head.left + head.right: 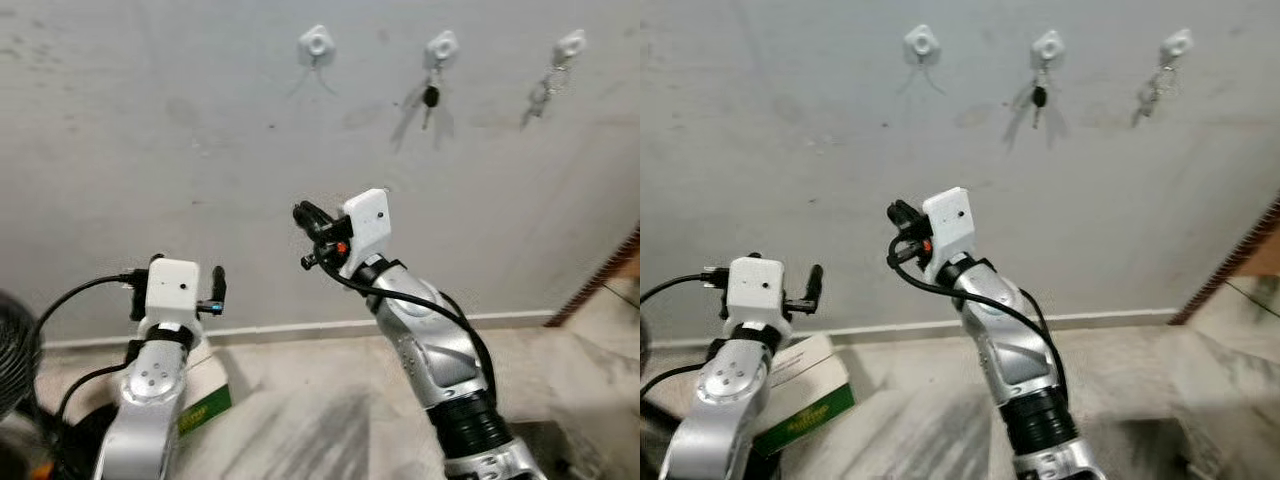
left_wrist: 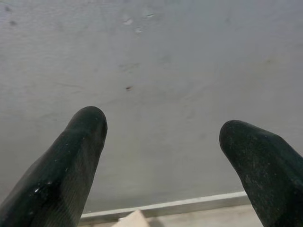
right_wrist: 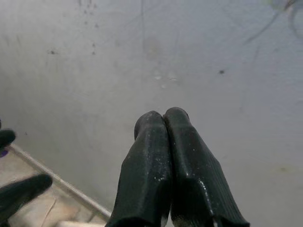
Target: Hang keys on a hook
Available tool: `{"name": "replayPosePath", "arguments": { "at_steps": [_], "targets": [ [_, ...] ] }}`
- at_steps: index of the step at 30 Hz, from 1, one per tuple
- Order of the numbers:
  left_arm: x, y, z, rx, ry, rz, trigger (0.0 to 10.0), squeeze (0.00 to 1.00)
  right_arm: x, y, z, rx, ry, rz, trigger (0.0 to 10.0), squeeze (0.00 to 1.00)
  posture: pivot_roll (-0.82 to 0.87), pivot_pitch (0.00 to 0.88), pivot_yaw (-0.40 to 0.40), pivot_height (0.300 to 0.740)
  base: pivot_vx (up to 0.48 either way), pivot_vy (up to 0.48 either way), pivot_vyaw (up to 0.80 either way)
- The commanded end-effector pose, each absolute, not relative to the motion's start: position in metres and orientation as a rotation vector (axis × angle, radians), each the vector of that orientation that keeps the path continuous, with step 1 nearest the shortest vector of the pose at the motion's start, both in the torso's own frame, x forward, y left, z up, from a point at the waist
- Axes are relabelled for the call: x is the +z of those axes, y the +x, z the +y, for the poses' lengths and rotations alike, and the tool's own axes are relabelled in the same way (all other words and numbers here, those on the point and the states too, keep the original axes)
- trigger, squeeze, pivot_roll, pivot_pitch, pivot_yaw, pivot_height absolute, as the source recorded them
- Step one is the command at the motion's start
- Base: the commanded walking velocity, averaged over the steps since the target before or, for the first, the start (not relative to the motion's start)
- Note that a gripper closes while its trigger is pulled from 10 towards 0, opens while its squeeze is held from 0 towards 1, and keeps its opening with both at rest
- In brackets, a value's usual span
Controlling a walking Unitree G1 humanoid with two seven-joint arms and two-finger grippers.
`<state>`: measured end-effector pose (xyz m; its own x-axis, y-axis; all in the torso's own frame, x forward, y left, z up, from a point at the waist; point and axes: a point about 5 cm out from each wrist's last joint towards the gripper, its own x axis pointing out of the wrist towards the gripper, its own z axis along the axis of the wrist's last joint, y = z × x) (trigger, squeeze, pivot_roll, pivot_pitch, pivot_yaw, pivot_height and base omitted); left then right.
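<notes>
Right gripper [image 3: 163,118]: fingers pressed together, nothing visibly between them, raised toward the wall.
Left gripper [image 2: 161,137]: fingers spread wide, empty, low.
Keys [image 1: 430,97]: hanging on middle hook [image 1: 441,46]; second bunch [image 1: 545,90] on right hook.
Left hook [image 1: 316,43]: bare.
Advice: confirm seating; withdraw straight, avoiding snags.

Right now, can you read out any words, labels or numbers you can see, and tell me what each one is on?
No text can be read.
Box on the floor by the left arm: its green side carries light lettering, too blurred to read.
Wall, hooks and keys: no writing seen.
</notes>
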<state>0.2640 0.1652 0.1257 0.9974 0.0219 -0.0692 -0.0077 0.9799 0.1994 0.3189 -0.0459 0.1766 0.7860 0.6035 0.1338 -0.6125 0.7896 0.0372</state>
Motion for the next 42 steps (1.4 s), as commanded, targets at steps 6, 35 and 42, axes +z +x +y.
{"name": "replayPosePath", "arguments": {
  "at_steps": [6,35,42],
  "targets": [
    [0.127,0.263,0.17,0.023,0.201,0.067,10.0,0.0,0.182,0.32,-0.041,0.665,0.085,-0.136,10.0,0.0,0.15,0.019,-0.027,0.74,0.0,0.0,0.0],
    [0.124,0.263,0.177,0.062,0.106,0.072,10.0,0.0,0.182,0.317,-0.039,0.703,0.062,-0.147,10.0,0.0,0.14,0.014,-0.044,0.74,0.106,0.0,0.01],
    [0.124,0.262,0.176,0.053,0.1,0.074,10.0,0.0,0.182,0.317,-0.041,0.685,0.051,-0.152,10.0,0.0,0.14,0.016,-0.044,0.74,0.352,0.0,0.0]
  ]
}}
